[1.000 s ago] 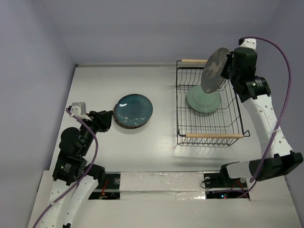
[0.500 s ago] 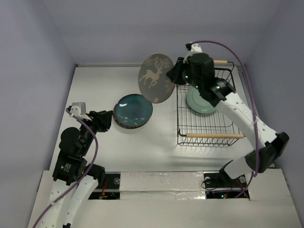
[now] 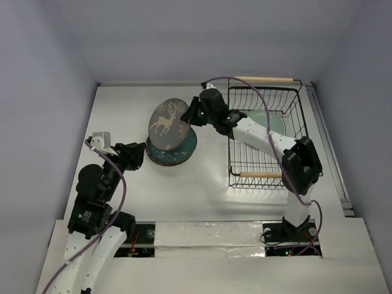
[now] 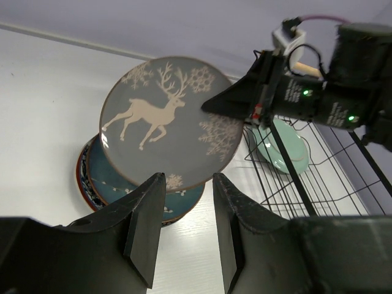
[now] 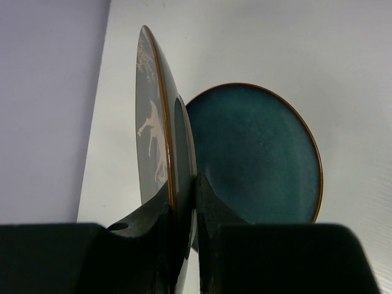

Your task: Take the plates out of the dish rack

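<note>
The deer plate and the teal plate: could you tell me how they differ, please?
The deer plate is grey-brown with a pale reindeer; the teal plate is plain. The deer plate is held tilted in the right fingers; the teal plate lies flat atop the stack. Both are round.

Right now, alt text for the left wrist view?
The right gripper holds the deer plate by its rim, tilted over a stack topped by the teal plate. Behind, the dish rack holds a mint plate; the open left gripper frames the foreground.
</note>
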`<action>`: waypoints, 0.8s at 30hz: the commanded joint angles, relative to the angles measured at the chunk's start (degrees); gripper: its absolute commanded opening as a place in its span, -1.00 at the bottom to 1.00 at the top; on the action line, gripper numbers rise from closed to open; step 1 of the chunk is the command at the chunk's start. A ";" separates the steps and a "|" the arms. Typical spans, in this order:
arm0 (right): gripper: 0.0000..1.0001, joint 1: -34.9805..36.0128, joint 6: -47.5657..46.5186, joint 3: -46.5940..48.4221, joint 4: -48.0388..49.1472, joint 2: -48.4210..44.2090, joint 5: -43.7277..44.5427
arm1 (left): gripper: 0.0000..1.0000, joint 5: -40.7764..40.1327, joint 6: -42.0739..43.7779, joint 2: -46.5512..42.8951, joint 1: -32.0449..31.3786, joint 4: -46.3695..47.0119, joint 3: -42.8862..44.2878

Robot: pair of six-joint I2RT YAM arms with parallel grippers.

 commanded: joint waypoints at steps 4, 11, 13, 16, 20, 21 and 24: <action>-1.00 -0.16 8.95 -1.83 16.29 1.06 -2.52 | -0.33 0.02 -0.15 -0.58 -0.34 2.47 -0.44; -0.92 0.89 10.53 -7.28 18.48 2.90 -3.58 | -0.33 0.20 -0.15 -0.50 -0.34 2.64 -0.35; -0.85 0.89 10.97 -8.42 18.84 3.26 -3.84 | -0.33 0.20 -0.15 -0.50 -0.34 2.55 -0.44; -0.72 0.89 11.24 -10.97 19.36 3.26 -3.84 | -0.33 0.29 -0.15 -0.58 -0.34 2.55 -0.53; -0.37 1.42 9.66 -13.43 17.27 2.73 -2.35 | -0.33 0.38 -0.15 -0.50 -0.34 2.64 -0.53; -0.29 1.94 9.13 -14.05 16.47 2.56 -1.91 | -0.33 0.29 -0.15 -0.67 -0.34 2.64 -0.53; 0.07 1.94 6.32 -14.40 13.05 2.20 -1.03 | -0.33 0.46 -0.24 -0.76 -0.34 2.64 -0.53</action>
